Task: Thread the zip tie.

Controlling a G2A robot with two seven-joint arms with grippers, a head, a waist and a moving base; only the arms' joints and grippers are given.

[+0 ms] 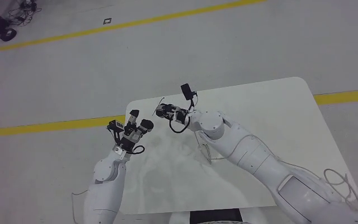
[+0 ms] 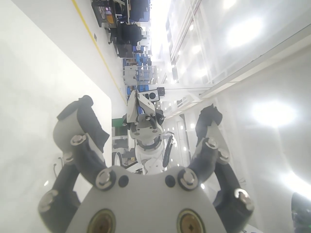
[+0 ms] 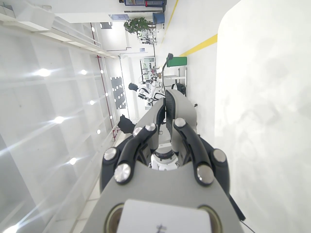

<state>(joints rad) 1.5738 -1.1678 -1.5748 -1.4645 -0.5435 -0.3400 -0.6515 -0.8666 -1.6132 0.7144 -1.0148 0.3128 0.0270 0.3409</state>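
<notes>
Fingers (image 3: 181,105) of the right gripper (image 3: 166,101) are closed on the black zip tie (image 3: 169,55) above the far corner of the table (image 1: 268,123), the left gripper (image 2: 145,109) hangs nearby, spread wide and empty, and, as the tie seems unlooped, the whole threading is left to do.

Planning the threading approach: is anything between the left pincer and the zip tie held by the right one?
Nothing visible is in the way. The right pincer is shut on the zip tie, over the corner of the table. The left pincer is open and faces it, with only open air between them.
</notes>
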